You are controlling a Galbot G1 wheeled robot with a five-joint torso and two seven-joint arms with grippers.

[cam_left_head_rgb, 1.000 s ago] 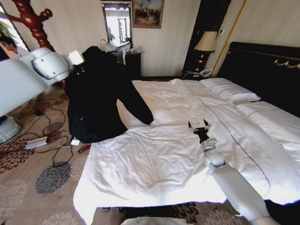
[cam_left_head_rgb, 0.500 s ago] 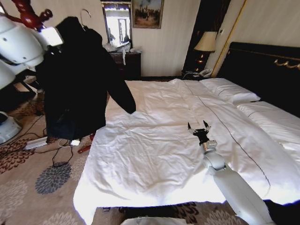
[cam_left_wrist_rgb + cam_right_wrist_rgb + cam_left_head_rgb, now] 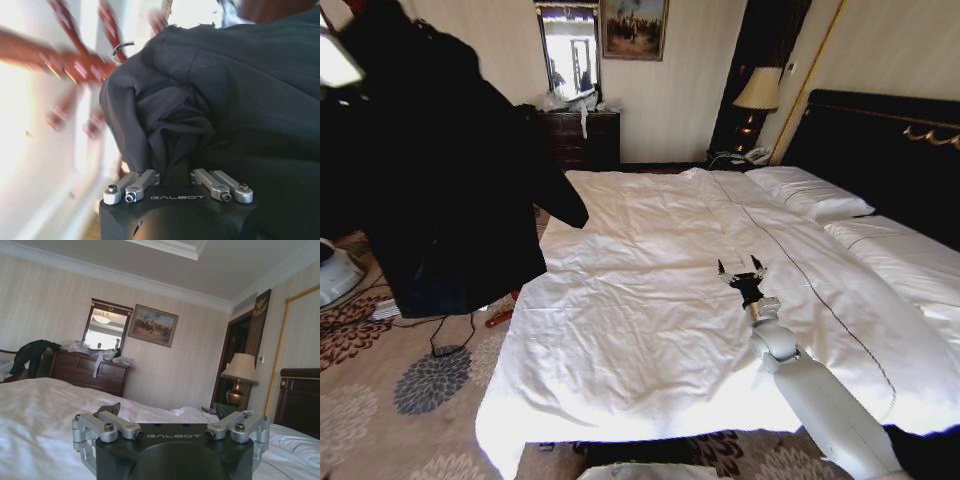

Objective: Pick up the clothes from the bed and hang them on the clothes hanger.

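**A:** What did the left gripper have hold of?

**B:** In the left wrist view its fingers were drawn close together on a bunched fold of the coat. The cloth ran straight down between them, so it was pinched tight, with nothing else in its grasp.

**A:** And how did the coat look?

**B:** Black, soft and matte, gathered into deep creases just above the fingers and smoother across the broad panel beside them. A thin curved metal hook stuck out past its upper edge, so the clothes hanger was inside it; the hanger's body was covered by the cloth. Beyond the hook stood the blurred reddish arms of a wooden coat stand.

**A:** Where was it in the room?

**B:** From the head view the coat hung high at the robot's left, clear of the bed, over the patterned carpet. One sleeve trailed toward the left edge of the white duvet.

**A:** The other arm?

**B:** The right gripper was low over the duvet in the middle of the bed, fingers spread apart, holding nothing.
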